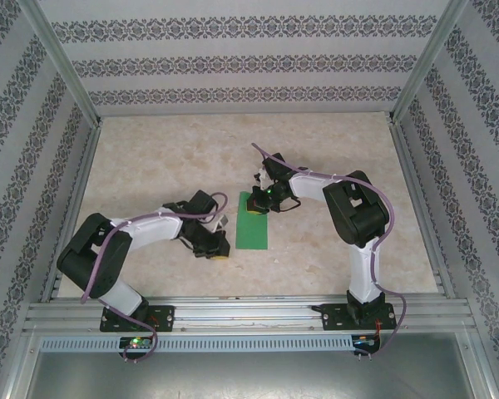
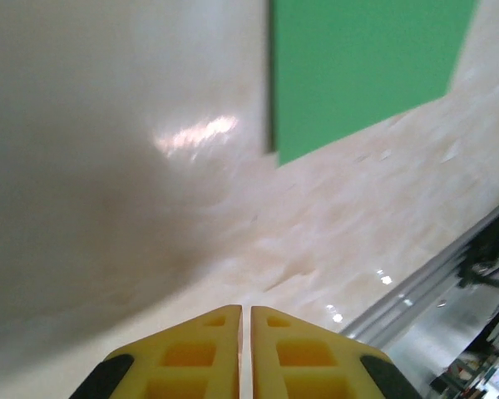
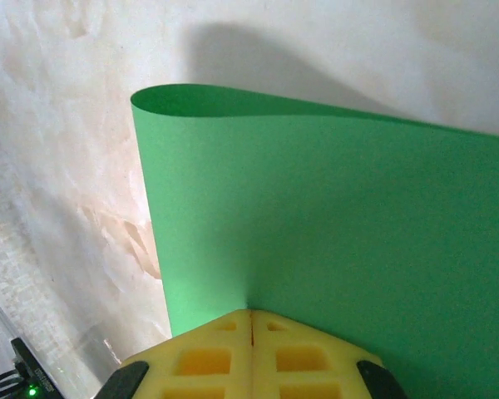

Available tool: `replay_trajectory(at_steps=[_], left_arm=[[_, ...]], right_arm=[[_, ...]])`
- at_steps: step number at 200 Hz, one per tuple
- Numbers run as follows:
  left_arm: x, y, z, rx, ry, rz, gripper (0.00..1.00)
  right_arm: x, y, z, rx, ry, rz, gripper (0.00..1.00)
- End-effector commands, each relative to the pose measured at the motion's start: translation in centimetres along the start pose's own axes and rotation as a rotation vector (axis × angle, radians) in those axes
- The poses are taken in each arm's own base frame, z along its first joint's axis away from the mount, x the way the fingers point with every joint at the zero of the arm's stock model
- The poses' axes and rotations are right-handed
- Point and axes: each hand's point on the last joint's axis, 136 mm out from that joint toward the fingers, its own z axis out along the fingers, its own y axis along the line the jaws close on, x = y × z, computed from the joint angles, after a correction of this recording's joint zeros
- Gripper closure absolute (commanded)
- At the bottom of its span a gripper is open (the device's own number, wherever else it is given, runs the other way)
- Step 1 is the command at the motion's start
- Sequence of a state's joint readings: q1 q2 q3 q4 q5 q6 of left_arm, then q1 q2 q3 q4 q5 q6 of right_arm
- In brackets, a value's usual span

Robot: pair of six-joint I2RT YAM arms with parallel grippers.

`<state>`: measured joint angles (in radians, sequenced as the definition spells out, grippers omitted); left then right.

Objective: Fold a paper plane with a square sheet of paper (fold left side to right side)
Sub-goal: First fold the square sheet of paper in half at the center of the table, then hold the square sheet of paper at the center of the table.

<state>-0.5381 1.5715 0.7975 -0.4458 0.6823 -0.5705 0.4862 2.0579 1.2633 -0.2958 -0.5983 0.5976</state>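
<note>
We are logging the square sheet of paper lying mid-surface, curling over, right gripper pinching its far edge, left gripper slightly open on nothing, sitting just left of it

- No text, label, brand, number or sign can be read in any view.
- Wall panels: repeating ornamental bands, no lettering.

open tabletop across far half; patterned walls hem three sides; green sheet mid-table.
</note>
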Motion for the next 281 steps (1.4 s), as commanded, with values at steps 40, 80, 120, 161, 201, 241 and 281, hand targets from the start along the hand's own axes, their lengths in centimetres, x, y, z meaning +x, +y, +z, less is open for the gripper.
replay_trajectory(at_steps=[40,80,120,161,201,241,281], left_arm=[[-7.0,-2.4,-0.7,0.036,-0.052,0.062,0.91],[-9.5,-3.7,1.5,0.032,-0.039,0.107,0.91],[-9.4,-2.7,3.7,-0.018,-0.014,0.083,0.91],[-8.0,-0.6,5.2,-0.066,0.010,0.015,0.92],[-6.8,0.3,5.9,-0.093,0.028,-0.032,0.94],[-6.4,0.2,6.2,-0.097,0.015,-0.067,0.95],[-6.5,-0.3,6.1,-0.084,-0.009,-0.100,0.95]], right_arm=[[0.3,-4.6,0.6,0.154,-0.018,0.033,1.00],[0.3,-4.3,0.7,0.148,-0.017,0.027,1.00],[0.3,-4.1,0.6,0.144,-0.018,0.025,1.00],[-0.4,-2.0,-0.2,0.082,-0.037,0.019,1.00],[-2.4,1.7,-3.3,0.013,-0.122,-0.016,0.92],[-1.8,2.9,-7.3,0.025,-0.187,-0.024,0.94],[3.2,2.2,-9.2,0.036,-0.151,0.012,1.00]])
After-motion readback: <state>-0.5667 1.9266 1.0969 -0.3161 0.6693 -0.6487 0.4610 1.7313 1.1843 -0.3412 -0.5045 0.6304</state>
